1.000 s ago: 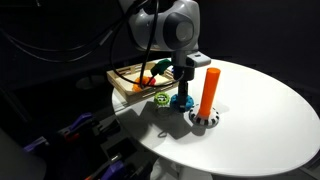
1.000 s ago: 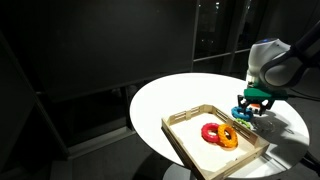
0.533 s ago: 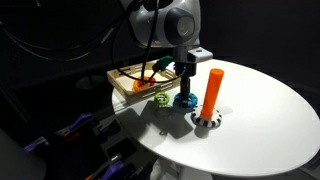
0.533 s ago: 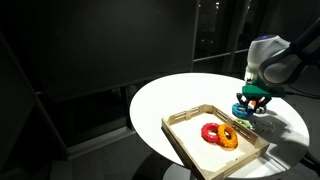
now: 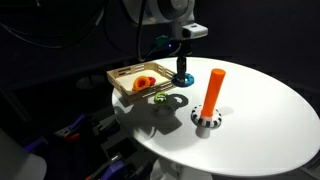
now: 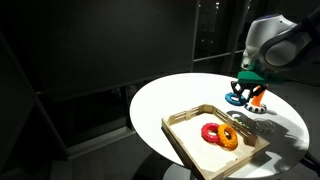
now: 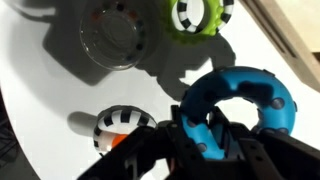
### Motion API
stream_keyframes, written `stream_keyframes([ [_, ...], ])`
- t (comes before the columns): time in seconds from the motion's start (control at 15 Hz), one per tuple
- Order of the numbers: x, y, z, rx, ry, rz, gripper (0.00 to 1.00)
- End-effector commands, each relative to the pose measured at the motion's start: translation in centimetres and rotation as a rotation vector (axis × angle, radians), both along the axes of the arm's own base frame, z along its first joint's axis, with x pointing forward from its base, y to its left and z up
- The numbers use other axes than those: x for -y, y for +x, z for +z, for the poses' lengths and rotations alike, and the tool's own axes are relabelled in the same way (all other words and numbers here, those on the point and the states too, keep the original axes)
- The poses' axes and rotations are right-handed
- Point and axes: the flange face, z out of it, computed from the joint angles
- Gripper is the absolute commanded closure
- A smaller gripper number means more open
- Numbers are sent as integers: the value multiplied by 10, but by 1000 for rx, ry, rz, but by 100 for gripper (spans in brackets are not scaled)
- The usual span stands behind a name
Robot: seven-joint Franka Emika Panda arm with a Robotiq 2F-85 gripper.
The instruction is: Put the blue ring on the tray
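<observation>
The blue ring (image 5: 183, 78) is gripped in the clenched jaws of the gripper (image 5: 181, 67) and held above the white table (image 5: 265, 110); the tray (image 6: 186, 119) is seen nearby, lower; the green ring (image 5: 163, 98) is seen lying on the table.

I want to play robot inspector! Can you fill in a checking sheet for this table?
Surface: round white table.
Job's things: blue ring held above the table, not yet on the tray; the tray holds an orange ring and a red ring.
Clutter: green ring on the table; orange peg upright on a striped base.
Gripper: shut on the blue ring.
Cables: dark loops behind the arm, off the table.
Surroundings: dark room, black gear with purple and red parts beside the table.
</observation>
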Motion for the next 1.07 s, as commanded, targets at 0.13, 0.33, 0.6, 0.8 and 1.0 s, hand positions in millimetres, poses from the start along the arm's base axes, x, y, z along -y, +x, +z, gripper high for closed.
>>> stream_keyframes([
  [0.13, -39, -4, 41, -18, 93, 98, 91],
  [0.33, -46, -3, 35, -17, 85, 93, 91],
  [0.6, -49, -4, 32, -25, 86, 97, 67],
  [0.8, -47, -4, 30, -24, 79, 92, 91],
  [1.0, -51, 0, 30, -11, 75, 105, 91],
])
